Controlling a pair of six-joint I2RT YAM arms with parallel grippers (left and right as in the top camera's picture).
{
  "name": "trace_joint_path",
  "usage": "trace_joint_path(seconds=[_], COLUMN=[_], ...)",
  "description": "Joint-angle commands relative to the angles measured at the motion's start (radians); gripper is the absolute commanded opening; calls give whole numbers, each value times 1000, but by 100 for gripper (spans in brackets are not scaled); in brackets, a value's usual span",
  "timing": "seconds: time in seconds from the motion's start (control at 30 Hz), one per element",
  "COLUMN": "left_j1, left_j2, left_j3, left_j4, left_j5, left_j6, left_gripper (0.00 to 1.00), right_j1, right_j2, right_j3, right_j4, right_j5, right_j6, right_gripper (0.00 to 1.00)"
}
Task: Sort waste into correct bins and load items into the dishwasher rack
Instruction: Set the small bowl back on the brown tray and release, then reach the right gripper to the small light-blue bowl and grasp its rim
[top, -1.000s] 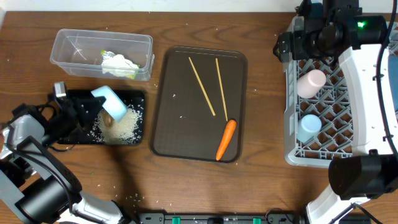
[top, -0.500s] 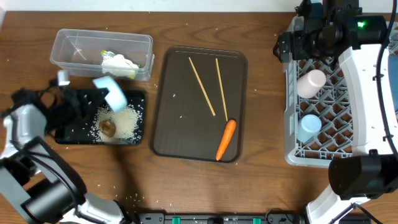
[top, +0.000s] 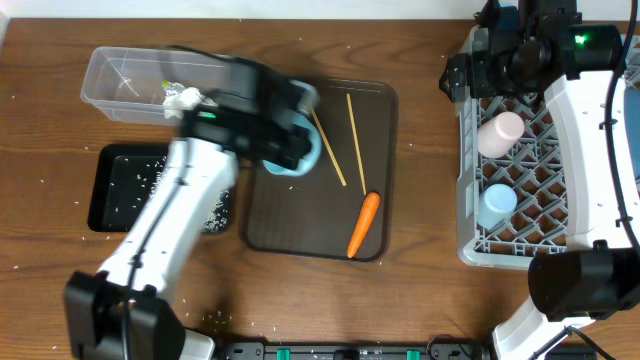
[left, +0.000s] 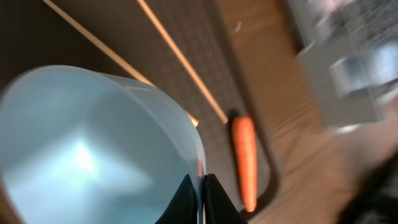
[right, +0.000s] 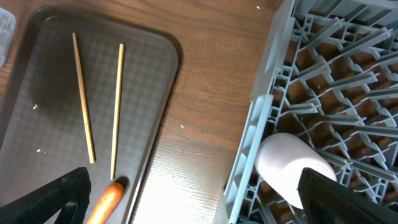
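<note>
Your left fingers (left: 185, 198) are pinched shut on the rim of the small light blue bowl (top: 297, 150). You are holding it over the upper left part of the dark brown serving tray (top: 290, 220), just beside the two chopsticks (top: 326, 140) and well apart from the carrot (top: 364, 224). Your right fingers (right: 50, 199) are spread wide with nothing between them, above the upper left corner of the grey rack (top: 530, 228), where the pinkish-white cup (top: 500, 132) and the light blue cup (top: 497, 203) already lie.
</note>
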Motion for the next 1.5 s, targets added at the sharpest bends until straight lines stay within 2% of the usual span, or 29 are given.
trace_joint_path(seconds=[0.0, 0.23, 0.43, 0.5, 0.6, 0.77, 0.9, 1.0, 1.1, 1.47], left_j1=[-110, -184, -190, -190, -190, -187, -151, -99, -27, 253], left_j2=[57, 200, 222, 222, 222, 211, 165, 106, 23, -203], left_j3=[5, 5, 5, 5, 5, 9, 31, 50, 55, 54], left_j4=[-7, -1, 1, 3, 3, 2, 2, 2, 3, -14], left_j5=[-376, -408, -408, -408, -396, -389, -390, -389, -390, -390], left_j6=[-92, -133, -136, -136, -136, -145, -200, -241, -275, -279], left_gripper=[6, 6, 8, 22, 38, 42, 53, 80, 98, 98], right_j1=[-2, -2, -2, -1, 0, 8, 23, 39, 74, 274], right_j2=[-1, -1, -1, -1, -1, -1, -1, 1, 10, 192], right_j3=[0, 0, 0, 0, 0, 0, 0, 0, -1, -1], right_j4=[0, -5, -5, -5, -4, 5, 43, 78, 117, 242], right_j5=[3, 3, 2, 2, -10, -52, -113, -185, -207, -204], right_j6=[-13, -13, -13, -12, -12, -13, -11, -8, 19, 105], right_gripper=[99, 99, 99, 99, 99, 99, 99, 99, 99, 98])
